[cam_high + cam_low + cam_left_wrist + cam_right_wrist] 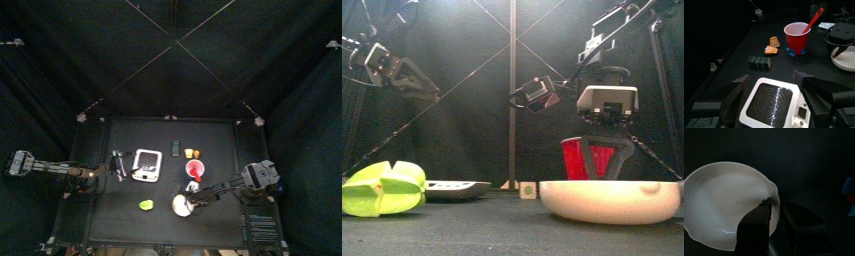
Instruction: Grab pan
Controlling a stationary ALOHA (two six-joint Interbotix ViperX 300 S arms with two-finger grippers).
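Observation:
The pan (pixel 724 198) is round and cream-white inside, and sits on the table at the front right. It also shows in the top view (pixel 181 206), the front view (pixel 609 200) and the left wrist view (pixel 845 61). My right gripper (pixel 777 205) straddles its rim, one jaw inside and one outside, close together on it. The stub handle is hidden. In the top view the right gripper (pixel 198 198) sits at the pan's edge. My left gripper (pixel 773 76) is open and empty above a white toy cooktop, at the table's left (pixel 120 165).
A red cup (pixel 796 37) with a red spoon stands just behind the pan (pixel 197 170). Orange toy pieces (pixel 772 46) and a dark block (pixel 759 61) lie further back. A yellow-green lump (pixel 385 188) lies left of the pan (pixel 146 205).

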